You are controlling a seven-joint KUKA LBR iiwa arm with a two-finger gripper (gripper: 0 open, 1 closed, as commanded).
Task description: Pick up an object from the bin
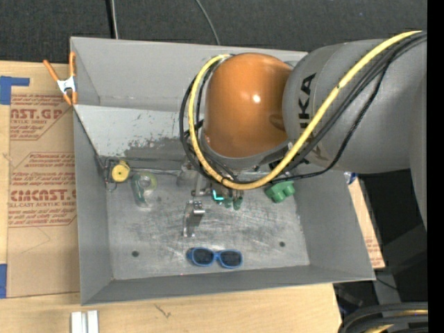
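Camera view: blue sunglasses (pixel 214 257) lie flat on the bin (pixel 94 214) floor beside the near wall, long axis left to right along it. We would grip across the narrow bridge. The tool (pixel 195 217) hangs just beyond them; we cannot tell whether it is open or closed.
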